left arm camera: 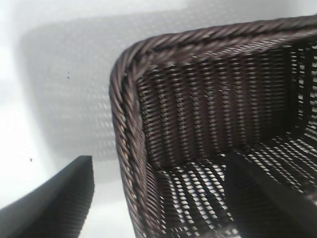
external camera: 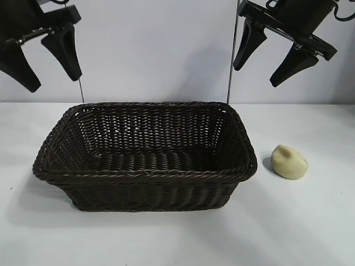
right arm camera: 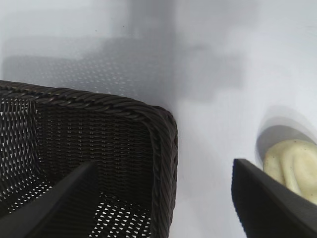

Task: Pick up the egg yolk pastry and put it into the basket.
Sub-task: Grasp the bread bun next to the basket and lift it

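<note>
The egg yolk pastry (external camera: 289, 161), a small pale yellow lump, lies on the white table just right of the basket (external camera: 144, 174). The dark brown wicker basket sits mid-table and is empty. My right gripper (external camera: 267, 65) hangs open and empty high above the basket's right end, up and a little left of the pastry. Its wrist view shows the pastry (right arm camera: 293, 168) partly behind one finger, and the basket corner (right arm camera: 166, 144). My left gripper (external camera: 51, 68) hangs open and empty high above the basket's left end; its wrist view shows the basket rim (left arm camera: 124, 114).
The white table (external camera: 310, 221) stretches around the basket, with bare surface in front and to the right of the pastry. A pale wall stands behind, with two thin vertical rods (external camera: 232, 72) rising behind the basket.
</note>
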You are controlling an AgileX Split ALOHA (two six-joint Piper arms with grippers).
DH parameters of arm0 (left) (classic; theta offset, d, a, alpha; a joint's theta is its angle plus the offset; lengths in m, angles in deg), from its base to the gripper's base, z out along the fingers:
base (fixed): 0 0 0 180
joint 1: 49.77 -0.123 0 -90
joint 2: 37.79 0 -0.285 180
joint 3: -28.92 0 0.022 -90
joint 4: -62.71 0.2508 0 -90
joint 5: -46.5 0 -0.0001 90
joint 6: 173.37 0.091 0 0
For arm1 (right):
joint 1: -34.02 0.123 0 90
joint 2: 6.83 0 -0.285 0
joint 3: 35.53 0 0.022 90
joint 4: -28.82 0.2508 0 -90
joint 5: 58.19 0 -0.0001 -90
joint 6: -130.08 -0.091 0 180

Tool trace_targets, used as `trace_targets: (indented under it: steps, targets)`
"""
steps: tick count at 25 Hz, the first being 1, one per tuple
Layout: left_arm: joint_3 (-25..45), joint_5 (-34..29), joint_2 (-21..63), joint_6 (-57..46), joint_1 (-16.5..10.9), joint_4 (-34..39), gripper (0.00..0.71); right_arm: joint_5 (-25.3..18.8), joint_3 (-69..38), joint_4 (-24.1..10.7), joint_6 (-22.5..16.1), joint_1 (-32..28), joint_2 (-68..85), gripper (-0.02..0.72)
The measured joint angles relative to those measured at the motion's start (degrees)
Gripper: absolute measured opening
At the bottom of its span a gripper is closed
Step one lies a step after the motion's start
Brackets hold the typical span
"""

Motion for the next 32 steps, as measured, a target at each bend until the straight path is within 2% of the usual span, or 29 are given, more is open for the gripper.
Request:
trace_targets:
  steps: [3,9,19,27,29,32]
  targets:
    - [3.76,2.89,-0.29,0.18,0.0,-4.1,0.533,0.34,0.0,0.0,0.0,0.0,0.0,0.54]
    - [4.78,7.86,-1.77,2.65,0.06,-11.19,0.533,0.59,0.0,0.0,0.0,0.0,0.0,0.54]
    - [4.83,11.72,-2.17,3.36,2.1,-12.15,0.533,0.69,0.0,0.0,0.0,0.0,0.0,0.54]
    - [4.83,11.97,-3.46,3.42,2.65,-12.51,0.533,-1.1,0.0,-0.14,0.0,0.0,0.0,0.54]
    - [4.83,11.97,-3.46,3.42,2.65,-12.51,0.533,-1.68,0.0,-1.15,0.0,0.0,0.0,0.54]
    - [4.83,11.97,-3.46,3.42,2.65,-12.55,0.533,-2.53,0.0,-4.89,-0.06,0.0,0.0,0.54]
